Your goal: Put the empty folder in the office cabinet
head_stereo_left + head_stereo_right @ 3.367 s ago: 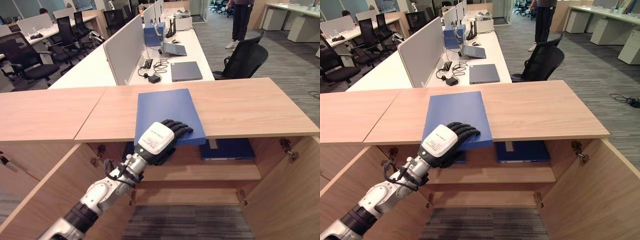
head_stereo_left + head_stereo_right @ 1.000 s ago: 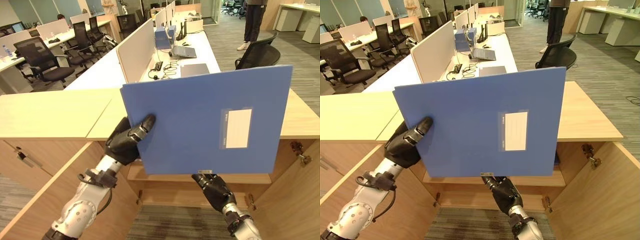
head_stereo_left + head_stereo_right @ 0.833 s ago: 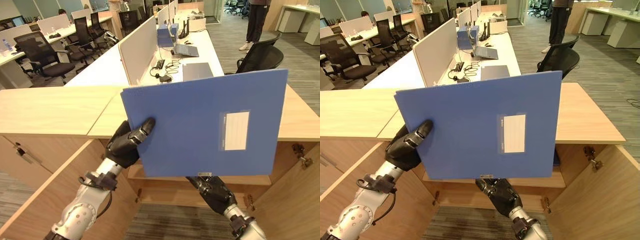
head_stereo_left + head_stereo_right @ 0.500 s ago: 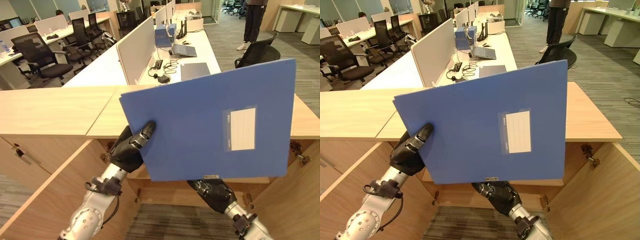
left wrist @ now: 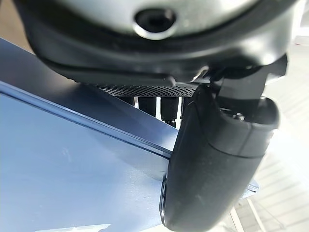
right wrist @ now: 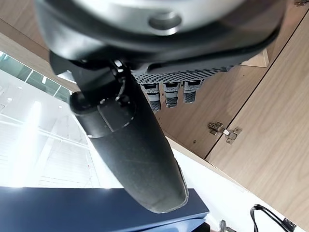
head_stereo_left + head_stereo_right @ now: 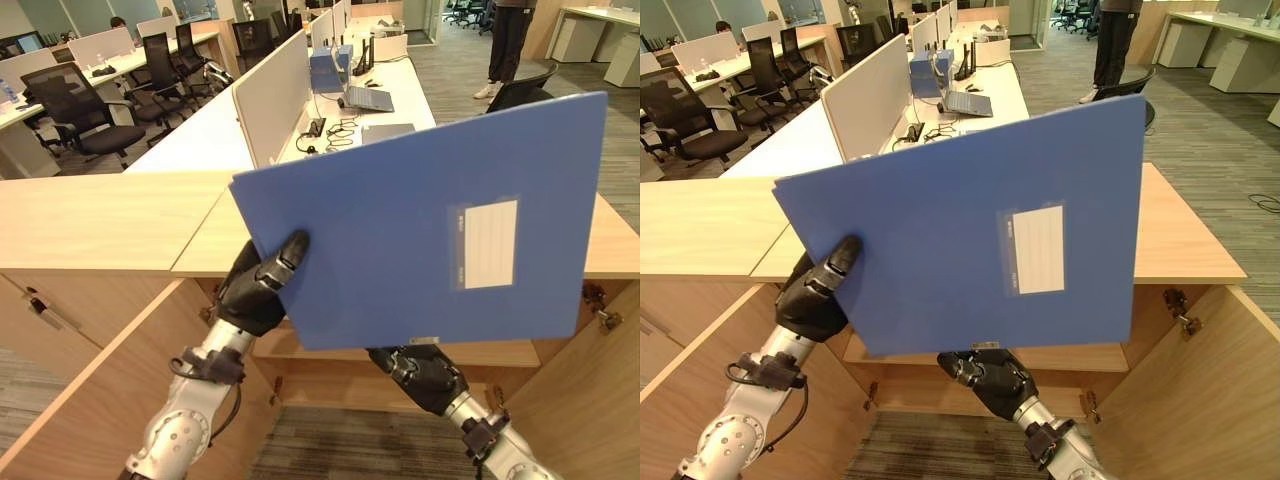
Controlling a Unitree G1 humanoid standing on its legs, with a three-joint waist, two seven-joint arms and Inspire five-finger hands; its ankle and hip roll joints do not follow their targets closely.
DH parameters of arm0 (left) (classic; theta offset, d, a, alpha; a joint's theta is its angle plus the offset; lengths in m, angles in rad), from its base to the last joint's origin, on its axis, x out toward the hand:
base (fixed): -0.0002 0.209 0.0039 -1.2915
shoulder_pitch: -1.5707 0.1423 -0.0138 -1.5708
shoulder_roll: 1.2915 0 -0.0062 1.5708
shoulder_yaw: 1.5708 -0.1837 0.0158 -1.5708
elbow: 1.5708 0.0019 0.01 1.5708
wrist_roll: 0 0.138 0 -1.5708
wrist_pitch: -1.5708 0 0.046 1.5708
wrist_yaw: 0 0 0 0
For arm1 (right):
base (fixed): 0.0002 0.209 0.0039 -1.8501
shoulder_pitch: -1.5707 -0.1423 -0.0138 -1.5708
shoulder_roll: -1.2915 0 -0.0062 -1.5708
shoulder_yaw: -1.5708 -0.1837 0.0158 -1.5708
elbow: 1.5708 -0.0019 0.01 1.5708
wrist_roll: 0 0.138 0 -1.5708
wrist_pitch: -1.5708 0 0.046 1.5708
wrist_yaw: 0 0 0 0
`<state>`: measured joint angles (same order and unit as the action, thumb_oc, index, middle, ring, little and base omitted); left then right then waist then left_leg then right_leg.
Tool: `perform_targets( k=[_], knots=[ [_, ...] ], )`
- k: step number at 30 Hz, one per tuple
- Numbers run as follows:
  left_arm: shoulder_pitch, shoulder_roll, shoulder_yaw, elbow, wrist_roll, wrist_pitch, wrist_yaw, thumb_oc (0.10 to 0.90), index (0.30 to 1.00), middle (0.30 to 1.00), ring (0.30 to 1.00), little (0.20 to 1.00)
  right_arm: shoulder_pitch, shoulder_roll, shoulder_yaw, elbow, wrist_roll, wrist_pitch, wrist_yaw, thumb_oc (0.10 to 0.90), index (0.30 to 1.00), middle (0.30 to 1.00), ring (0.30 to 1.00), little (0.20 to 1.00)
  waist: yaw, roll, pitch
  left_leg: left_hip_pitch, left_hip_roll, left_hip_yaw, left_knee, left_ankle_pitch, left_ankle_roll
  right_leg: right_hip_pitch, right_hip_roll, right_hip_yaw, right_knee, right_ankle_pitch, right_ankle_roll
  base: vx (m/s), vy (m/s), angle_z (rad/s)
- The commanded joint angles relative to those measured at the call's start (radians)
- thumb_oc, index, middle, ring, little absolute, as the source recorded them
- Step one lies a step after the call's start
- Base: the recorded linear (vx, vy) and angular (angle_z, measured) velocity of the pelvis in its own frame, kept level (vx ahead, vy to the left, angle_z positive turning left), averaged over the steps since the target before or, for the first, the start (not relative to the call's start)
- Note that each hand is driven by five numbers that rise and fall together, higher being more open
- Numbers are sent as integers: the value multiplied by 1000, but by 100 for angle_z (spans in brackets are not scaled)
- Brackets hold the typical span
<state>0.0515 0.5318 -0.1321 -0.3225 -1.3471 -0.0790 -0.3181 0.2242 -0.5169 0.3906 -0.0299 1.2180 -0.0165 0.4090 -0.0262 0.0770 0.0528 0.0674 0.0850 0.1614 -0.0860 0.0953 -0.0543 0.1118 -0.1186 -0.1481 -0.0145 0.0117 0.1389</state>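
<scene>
A blue folder with a white label stands upright in the air in front of the open wooden office cabinet. My left hand is shut on the folder's left edge, thumb on the front face and fingers behind it, as the left wrist view shows the folder under the thumb. My right hand sits under the folder's bottom edge with open fingers; its thumb reaches onto the blue edge. The folder hides most of the cabinet's inside.
The cabinet's two doors stand open at the left and at the right, with a shelf between them. Behind the cabinet are white desks with laptops, black office chairs, and a person standing at the back.
The folder lay flat on the cabinet top under my left hand; now only that hand holds it upright. In the last second its right side rose a little.
</scene>
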Motion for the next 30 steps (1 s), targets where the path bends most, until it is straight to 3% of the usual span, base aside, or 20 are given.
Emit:
perform_targets(
  k=[1,13,30],
  knots=[
    [-192,-22,98,-15,-1,-153,-53,400,300,300,300,300,-128,47,-2,-56,-7,-46,77,800,900,900,900,900,6,-35,-16,88,16,-30,-1,-111,-47,-78,-22,28,81,-71,19,0,0,0],
    [-245,-24,190,44,46,-231,-10,400,300,300,300,300,-112,32,-34,-31,-22,-28,90,800,900,900,900,900,12,-39,-18,81,15,-36,-1,-110,-50,-80,-22,24,80,-70,21,0,0,0],
    [-146,-147,135,47,81,-206,16,400,300,300,300,300,-202,109,-76,-197,42,-109,45,800,900,900,900,900,10,-28,-13,83,12,-33,-1,-116,-43,-84,-21,37,79,-70,16,0,0,0]
  ],
)
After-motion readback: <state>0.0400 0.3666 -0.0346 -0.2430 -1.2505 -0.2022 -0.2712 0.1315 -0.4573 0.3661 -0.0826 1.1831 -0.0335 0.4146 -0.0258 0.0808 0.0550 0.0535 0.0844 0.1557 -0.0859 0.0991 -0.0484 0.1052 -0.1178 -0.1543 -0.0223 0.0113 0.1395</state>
